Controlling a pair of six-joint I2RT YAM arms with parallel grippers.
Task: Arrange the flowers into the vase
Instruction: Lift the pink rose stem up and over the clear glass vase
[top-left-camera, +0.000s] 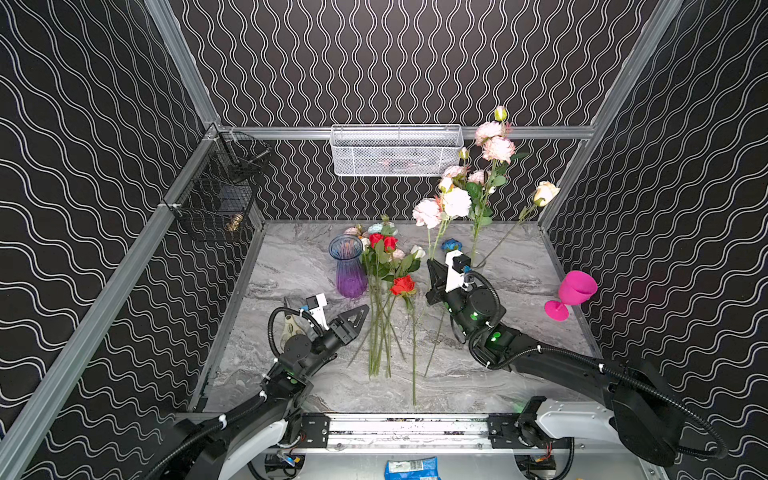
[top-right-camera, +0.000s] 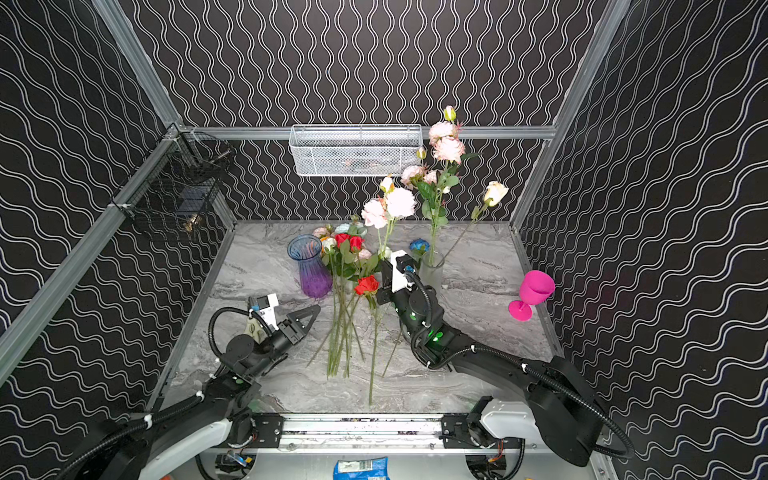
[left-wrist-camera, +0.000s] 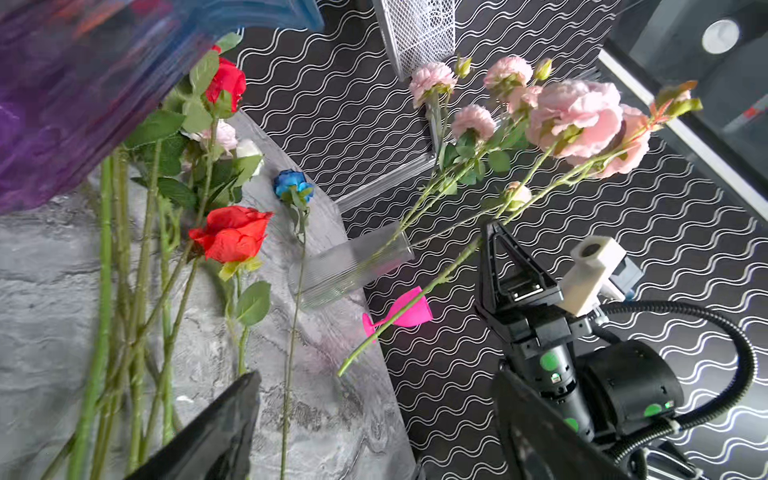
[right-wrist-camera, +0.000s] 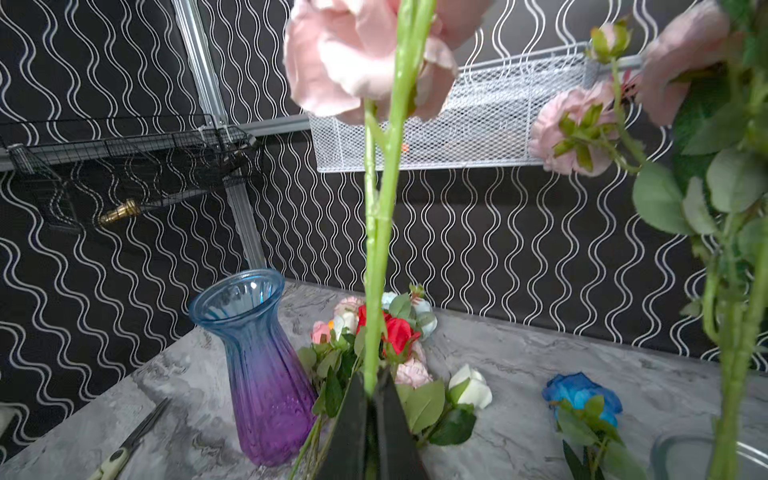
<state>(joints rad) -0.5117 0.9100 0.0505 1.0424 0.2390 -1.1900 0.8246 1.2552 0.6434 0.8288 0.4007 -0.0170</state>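
My right gripper (top-left-camera: 432, 265) (right-wrist-camera: 370, 395) is shut on the green stem (right-wrist-camera: 380, 249) of a pink flower spray (top-left-camera: 441, 207) (left-wrist-camera: 582, 120) and holds it upright above the table. A clear ribbed vase (top-right-camera: 432, 268) (left-wrist-camera: 353, 266) just behind it holds another pink spray (top-left-camera: 494, 143) and a cream rose (top-left-camera: 545, 193). An empty blue-and-purple vase (top-left-camera: 348, 266) (right-wrist-camera: 266, 374) stands further left. Loose flowers (top-left-camera: 384, 266) lie between the arms, with a red rose (top-left-camera: 402, 286) and a blue rose (top-left-camera: 451, 245). My left gripper (top-left-camera: 365, 309) (left-wrist-camera: 374, 374) is open and empty, beside the lying stems.
A pink goblet (top-left-camera: 575, 291) stands at the table's right edge. Scissors (top-left-camera: 291, 328) (right-wrist-camera: 129, 440) lie behind my left arm. A white mesh basket (top-left-camera: 397, 149) hangs on the back wall and a black wire basket (top-left-camera: 224, 187) on the left wall.
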